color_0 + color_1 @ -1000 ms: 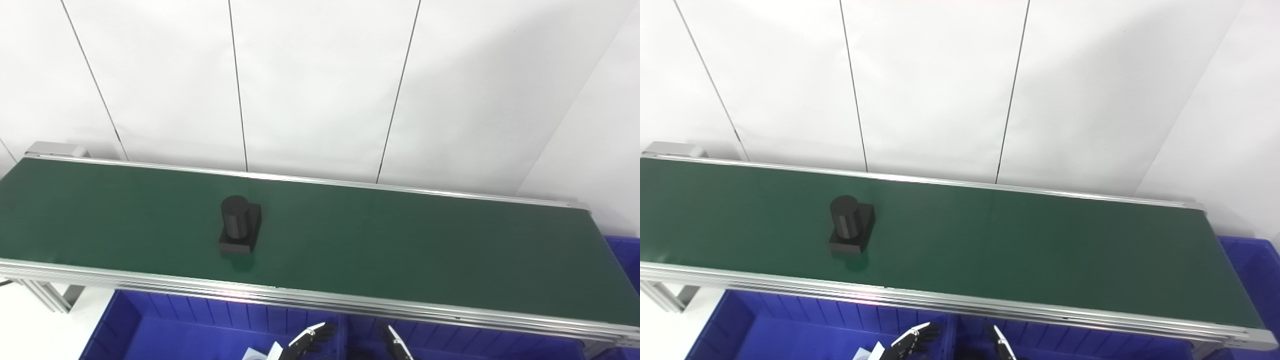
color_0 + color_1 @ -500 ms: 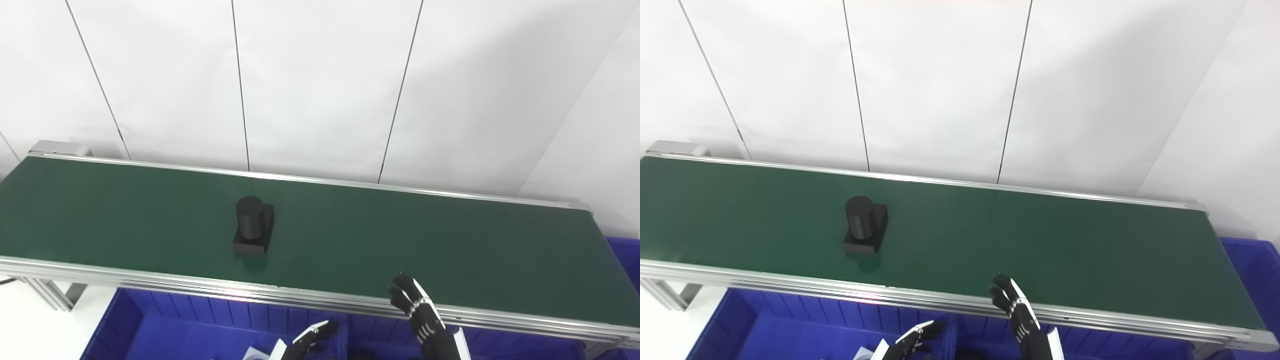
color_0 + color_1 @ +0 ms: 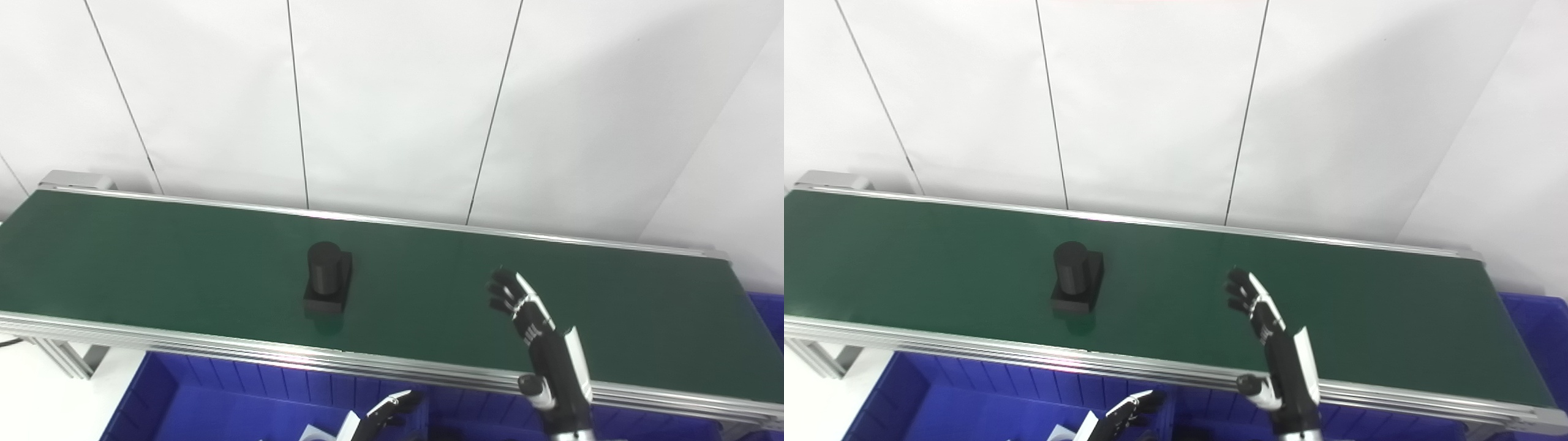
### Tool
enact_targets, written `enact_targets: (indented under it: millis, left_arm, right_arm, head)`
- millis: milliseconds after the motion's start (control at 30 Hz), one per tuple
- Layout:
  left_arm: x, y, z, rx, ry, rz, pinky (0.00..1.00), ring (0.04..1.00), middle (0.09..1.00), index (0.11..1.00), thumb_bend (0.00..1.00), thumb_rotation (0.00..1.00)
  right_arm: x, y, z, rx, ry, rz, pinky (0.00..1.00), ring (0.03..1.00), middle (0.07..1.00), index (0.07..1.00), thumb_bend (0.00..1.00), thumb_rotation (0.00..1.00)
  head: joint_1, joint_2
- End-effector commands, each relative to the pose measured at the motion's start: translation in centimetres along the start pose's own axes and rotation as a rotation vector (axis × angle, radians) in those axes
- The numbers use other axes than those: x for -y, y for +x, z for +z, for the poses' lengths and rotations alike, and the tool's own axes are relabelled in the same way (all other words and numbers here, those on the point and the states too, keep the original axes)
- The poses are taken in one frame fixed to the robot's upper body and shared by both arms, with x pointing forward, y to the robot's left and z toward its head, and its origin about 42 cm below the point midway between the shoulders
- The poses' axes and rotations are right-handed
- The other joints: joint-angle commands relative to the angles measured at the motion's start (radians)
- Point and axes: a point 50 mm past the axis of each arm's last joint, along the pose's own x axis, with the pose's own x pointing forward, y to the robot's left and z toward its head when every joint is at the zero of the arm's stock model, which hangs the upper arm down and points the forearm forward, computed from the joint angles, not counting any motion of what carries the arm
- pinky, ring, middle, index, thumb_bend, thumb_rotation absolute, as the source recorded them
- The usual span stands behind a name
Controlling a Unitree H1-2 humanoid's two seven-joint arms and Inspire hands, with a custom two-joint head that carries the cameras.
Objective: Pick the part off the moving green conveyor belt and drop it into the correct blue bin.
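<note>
A black part [image 3: 328,278], an upright cylinder on a flat square base, rides on the green conveyor belt [image 3: 184,257] left of centre. My right hand [image 3: 531,321] is raised over the belt's near side, to the right of the part and well apart from it. Its fingers are loosely curved and open, and it holds nothing. Only the fingertips of my left hand [image 3: 386,411] show at the bottom edge, below the belt over a blue bin [image 3: 245,398]. They look slightly spread.
Blue bins [image 3: 968,398] sit under the belt's near rail, with a divider near the middle. Another blue bin [image 3: 1540,324] stands past the belt's right end. A white panelled wall rises behind the belt.
The part has travelled to the right along the belt. My right hand has risen from below the rail to over the belt. The left hand has barely moved.
</note>
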Motion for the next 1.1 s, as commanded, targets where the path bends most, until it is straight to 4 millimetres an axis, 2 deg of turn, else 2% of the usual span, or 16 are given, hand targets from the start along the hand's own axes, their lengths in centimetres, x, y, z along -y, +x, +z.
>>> enact_targets:
  millis: [0,67,100,133,167,233,433,567,900,1067]
  left_arm:
    - [0.0,1.2,1.0,0.065,-0.01,0.01,0.76,0.818,0.827,0.809,0.66,0.9]
    - [0.0,1.2,1.0,0.066,-0.01,0.008,0.76,0.819,0.827,0.81,0.67,0.9]
    - [0.0,1.3,1.1,0.066,-0.01,0.008,0.75,0.817,0.827,0.812,0.67,0.9]
    - [0.1,1.3,1.1,0.066,-0.01,0.008,0.75,0.817,0.827,0.812,0.67,0.9]
    - [0.1,1.3,1.1,0.066,-0.011,0.008,0.75,0.817,0.827,0.811,0.67,0.9]
    - [0.2,1.4,1.1,0.063,-0.02,0.006,0.76,0.815,0.826,0.809,0.68,0.9]
    - [0.4,1.5,1.2,0.067,-0.014,0.008,0.74,0.813,0.821,0.804,0.67,0.89]
    - [0.6,1.5,1.2,0.07,-0.014,0.009,0.75,0.807,0.815,0.801,0.67,0.9]
    - [0.7,1.3,1.6,0.081,-0.029,0.014,0.76,0.809,0.812,0.801,0.69,0.88]
    - [0.8,1.1,1.9,0.094,-0.023,0.015,0.76,0.806,0.813,0.802,0.71,0.89]
  right_arm:
    - [1.0,1.8,0.7,0.076,-0.005,-0.009,0.79,0.844,0.879,0.891,1.0,0.88]
    - [1.5,2.7,0.6,0.086,-0.013,-0.017,0.79,0.842,0.877,0.889,1.0,0.87]
    - [1.7,3.1,0.6,0.091,-0.016,-0.02,0.78,0.83,0.869,0.887,1.0,0.79]
    - [1.8,3.7,0.6,0.096,-0.012,-0.025,0.77,0.826,0.866,0.887,1.0,0.76]
    - [2.0,4.2,0.6,0.101,-0.009,-0.028,0.75,0.813,0.862,0.885,1.0,0.65]
    - [2.2,5.1,0.6,0.109,0.005,-0.027,0.71,0.804,0.864,0.886,1.0,0.53]
    - [2.5,7.3,0.3,0.119,-0.011,-0.022,0.7,0.804,0.862,0.879,1.0,0.45]
    - [2.5,9.0,-0.2,0.11,-0.008,-0.014,0.68,0.793,0.864,0.883,1.0,0.29]
    - [1.4,11.5,-1.6,0.067,-0.049,0.012,0.67,0.779,0.869,0.87,1.0,0.18]
    - [0.6,12.3,-2.5,0.036,-0.055,0.035,0.67,0.783,0.882,0.872,1.0,0.16]
  head:
    - [0.0,0.001]
    - [-0.002,0.0]
    - [-0.002,0.0]
    - [0.0,-0.002]
    - [0.002,-0.003]
    - [0.005,-0.005]
    - [0.011,-0.005]
    - [0.015,-0.003]
    - [0.019,0.022]
    - [0.019,0.034]
